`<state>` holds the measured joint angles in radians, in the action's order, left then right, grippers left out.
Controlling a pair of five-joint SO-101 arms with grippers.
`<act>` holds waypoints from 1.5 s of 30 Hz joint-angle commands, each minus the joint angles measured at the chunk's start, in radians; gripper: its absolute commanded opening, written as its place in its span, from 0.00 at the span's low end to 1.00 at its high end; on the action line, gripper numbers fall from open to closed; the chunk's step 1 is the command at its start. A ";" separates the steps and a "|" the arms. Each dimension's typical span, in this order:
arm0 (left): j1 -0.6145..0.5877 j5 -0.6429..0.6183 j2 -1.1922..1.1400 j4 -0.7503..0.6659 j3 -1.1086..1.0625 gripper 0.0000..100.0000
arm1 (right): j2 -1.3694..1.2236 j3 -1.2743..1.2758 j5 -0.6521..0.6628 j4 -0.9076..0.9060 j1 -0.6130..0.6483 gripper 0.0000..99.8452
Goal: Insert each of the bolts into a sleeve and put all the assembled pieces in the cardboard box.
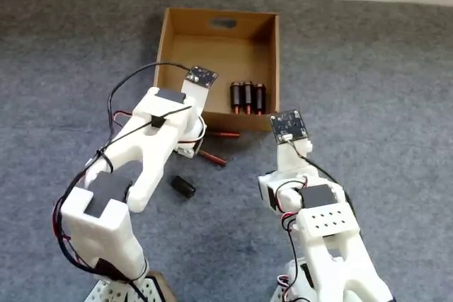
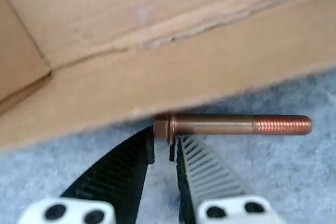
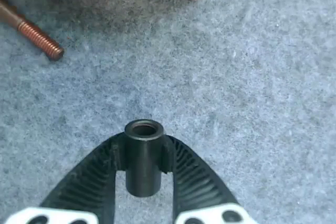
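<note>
The bolt (image 2: 231, 125) is a stiff copper-coloured metal rod, probably dense for its size and slick along its smooth shank. The left gripper (image 2: 163, 149) has its fingers clamped on the bolt's head, which leaves the threaded end free. In the high view the bolt slants down to the right near the centre, just at 6 o'clock of the cardboard box (image 1: 164, 40).

The sleeve (image 3: 143, 177) is a rigid black tube and looks light and smooth. It stands upright with the right gripper's (image 3: 143, 153) fingers closed on its sides, its bore open at the top. That is a sound hold for mating the two.

Three assembled pieces (image 1: 248, 97) sit in the box at its 4 o'clock corner. A loose bolt (image 1: 212, 158) lies on the carpeted worktop (image 1: 396, 68) at 1 o'clock of the held one, and a spare sleeve (image 1: 182, 186) lies further towards 8 o'clock.

The box's front wall stands close behind the held bolt and leaves little room to swing it. The loose bolt lies near the path between the two arms.
</note>
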<state>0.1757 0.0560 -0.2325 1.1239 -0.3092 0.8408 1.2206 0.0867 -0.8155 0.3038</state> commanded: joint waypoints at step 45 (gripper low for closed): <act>-0.291 1.066 0.499 -0.133 -0.444 0.17 | 0.021 -0.002 -0.006 0.015 -0.010 0.01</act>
<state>-0.1281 1.2022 0.2248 1.0748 -0.7373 0.8408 1.2206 0.0867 -0.8155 0.3038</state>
